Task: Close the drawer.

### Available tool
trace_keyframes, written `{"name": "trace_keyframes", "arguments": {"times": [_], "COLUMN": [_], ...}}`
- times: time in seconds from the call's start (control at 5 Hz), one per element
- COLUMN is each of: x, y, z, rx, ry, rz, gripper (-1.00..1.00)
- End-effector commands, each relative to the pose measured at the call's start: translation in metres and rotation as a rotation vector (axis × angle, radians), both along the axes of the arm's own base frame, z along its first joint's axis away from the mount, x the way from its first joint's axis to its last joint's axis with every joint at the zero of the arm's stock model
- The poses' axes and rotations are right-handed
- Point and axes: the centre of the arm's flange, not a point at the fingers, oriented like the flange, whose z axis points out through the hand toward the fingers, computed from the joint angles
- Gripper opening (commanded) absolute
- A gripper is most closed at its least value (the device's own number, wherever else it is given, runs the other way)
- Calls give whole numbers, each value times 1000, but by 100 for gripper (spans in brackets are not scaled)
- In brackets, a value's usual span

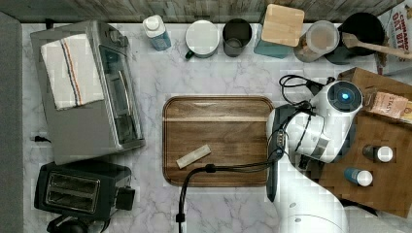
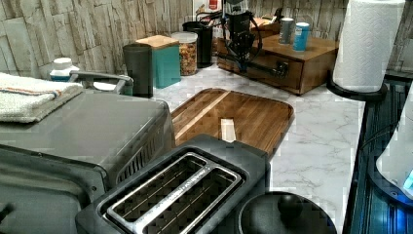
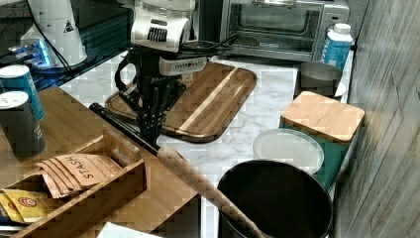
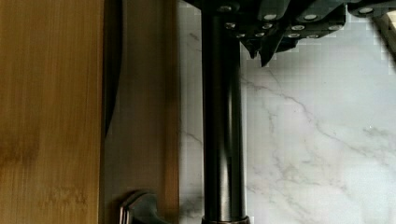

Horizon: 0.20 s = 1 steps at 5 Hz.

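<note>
The drawer (image 2: 265, 74) is the front panel of the wooden cabinet at the left view's far right, with a dark bar handle (image 2: 253, 67) across it. In the wrist view the drawer front (image 4: 140, 116) stands next to the cabinet top (image 4: 46, 116) with a thin dark gap between them. The handle (image 4: 223, 130) runs just outside the front. My gripper (image 4: 262, 51) is on the marble side of the handle, right against it, fingers shut with nothing between them. In the right view my gripper (image 3: 150, 133) points down onto the handle (image 3: 119, 124).
A dark wooden serving board (image 1: 218, 141) with a small pale block (image 1: 193, 156) lies beside the cabinet. Two bottles (image 1: 378, 153) and a tea-bag tray (image 3: 74, 198) stand on the cabinet top. A toaster oven (image 1: 87, 92), toaster (image 1: 73, 191), jars and paper towel roll (image 2: 367, 44) ring the counter.
</note>
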Motion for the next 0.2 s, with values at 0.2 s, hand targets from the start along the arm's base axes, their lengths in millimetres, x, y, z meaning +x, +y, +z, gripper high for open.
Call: {"name": "trace_keyframes", "arguments": {"times": [0.2], "x": [-78], "y": [-166], "z": [29], "rx": [-160], "ry": [-63], "rz": [-249], "gripper": [-100]}}
